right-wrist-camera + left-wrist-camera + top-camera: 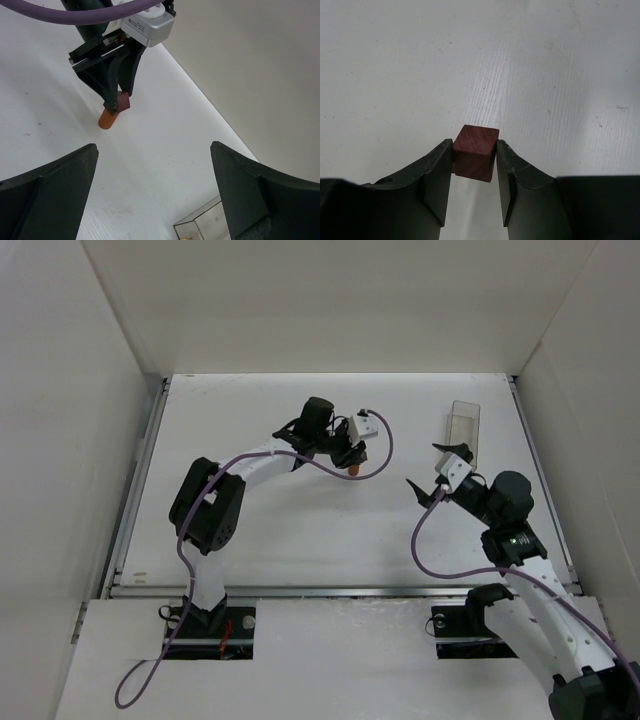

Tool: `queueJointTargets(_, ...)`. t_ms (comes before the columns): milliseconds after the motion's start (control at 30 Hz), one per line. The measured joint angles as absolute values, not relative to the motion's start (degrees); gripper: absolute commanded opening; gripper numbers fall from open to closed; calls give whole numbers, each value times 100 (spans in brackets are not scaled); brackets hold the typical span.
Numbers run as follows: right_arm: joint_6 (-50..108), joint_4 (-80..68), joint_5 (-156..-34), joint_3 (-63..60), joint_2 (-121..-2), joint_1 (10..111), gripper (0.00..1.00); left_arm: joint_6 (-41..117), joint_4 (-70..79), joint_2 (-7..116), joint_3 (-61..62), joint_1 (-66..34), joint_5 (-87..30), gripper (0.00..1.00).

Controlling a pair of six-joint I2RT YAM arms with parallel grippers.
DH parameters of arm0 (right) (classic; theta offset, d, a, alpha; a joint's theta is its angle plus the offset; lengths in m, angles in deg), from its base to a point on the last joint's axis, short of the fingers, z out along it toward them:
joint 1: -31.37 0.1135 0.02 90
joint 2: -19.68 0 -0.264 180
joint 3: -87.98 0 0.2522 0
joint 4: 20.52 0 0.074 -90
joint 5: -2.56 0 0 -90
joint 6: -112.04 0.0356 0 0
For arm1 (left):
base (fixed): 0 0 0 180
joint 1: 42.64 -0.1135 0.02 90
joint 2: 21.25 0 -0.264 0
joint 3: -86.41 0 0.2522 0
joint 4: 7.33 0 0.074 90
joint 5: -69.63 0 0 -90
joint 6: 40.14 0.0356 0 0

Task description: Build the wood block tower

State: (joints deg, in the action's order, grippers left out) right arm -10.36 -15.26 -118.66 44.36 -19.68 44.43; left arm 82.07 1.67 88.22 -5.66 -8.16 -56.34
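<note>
My left gripper (474, 159) is clamped on the dark brown cube (476, 150), one finger flat against each side, with the top of the block standing proud of the fingertips. From my right wrist I see that cube hanging directly over the orange-brown cylinder (107, 119), which stands upright about midway across the table (300, 540), slightly closer to its far edge than its near one. The cube's underside looks level with the cylinder's top or just above it, and I cannot tell whether the two touch. My own wrist view hides the cylinder behind the cube, which suggests I am fairly well lined up. My right gripper (437, 470) hangs with its jaws wide apart and nothing between them, off toward the right edge and pointed at the stack. Beyond it, toward the far right corner, lies the clear container (464, 425). I judge the tower half made: the base is placed, but the cube is not yet released. I need to seat it squarely, open and lift away cleanly. I see no other loose blocks.
</note>
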Motion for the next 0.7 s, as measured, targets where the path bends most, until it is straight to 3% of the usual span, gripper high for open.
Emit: queueJointTargets(700,-1001,-1484,-11871,4436,-2022,4443,100,8452,-123,8820,-393,-965,-5802,0)
